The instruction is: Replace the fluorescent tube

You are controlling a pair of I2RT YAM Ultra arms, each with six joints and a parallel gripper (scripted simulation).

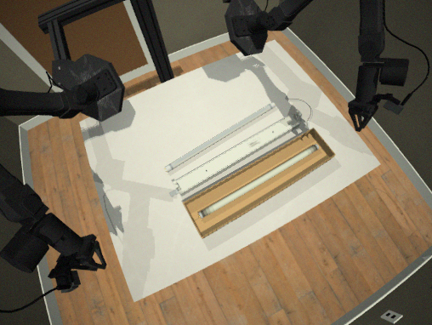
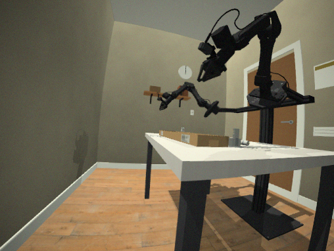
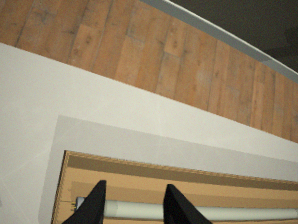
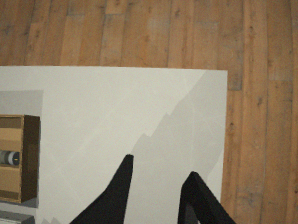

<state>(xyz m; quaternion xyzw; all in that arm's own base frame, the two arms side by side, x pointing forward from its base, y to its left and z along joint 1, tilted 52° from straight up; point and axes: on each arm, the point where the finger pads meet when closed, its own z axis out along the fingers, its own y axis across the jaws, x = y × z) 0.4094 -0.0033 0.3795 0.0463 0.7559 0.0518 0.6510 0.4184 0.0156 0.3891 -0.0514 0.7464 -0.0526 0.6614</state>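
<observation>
The old fluorescent tube [image 1: 259,179] [image 4: 10,158], with dark ends, lies lengthwise inside the carton and looks flat on its floor. The carton [image 1: 330,150] [image 2: 210,140] [image 3: 65,175] [image 4: 31,165] sits flat on the bench beside the fixture. The fixture [image 1: 230,159] holds no tube between its lampholders. The LED tube [image 1: 221,137] lies on the bench behind it; its upper side looks pale grey. My left gripper [image 1: 360,128] [image 2: 200,80] [image 3: 135,191] is partly open, empty and high above the bench. My right gripper [image 1: 103,266] [image 2: 161,108] [image 4: 158,171] is likewise partly open, empty and raised.
The white bench top [image 1: 149,136] [image 2: 177,156] [image 3: 30,85] [image 4: 90,115] extends around all the parts. The thin shadow of my arm's cable [image 1: 310,111] loops by the fixture's end. The robot's dark column [image 1: 155,47] [image 2: 264,131] stands at the bench's rear edge.
</observation>
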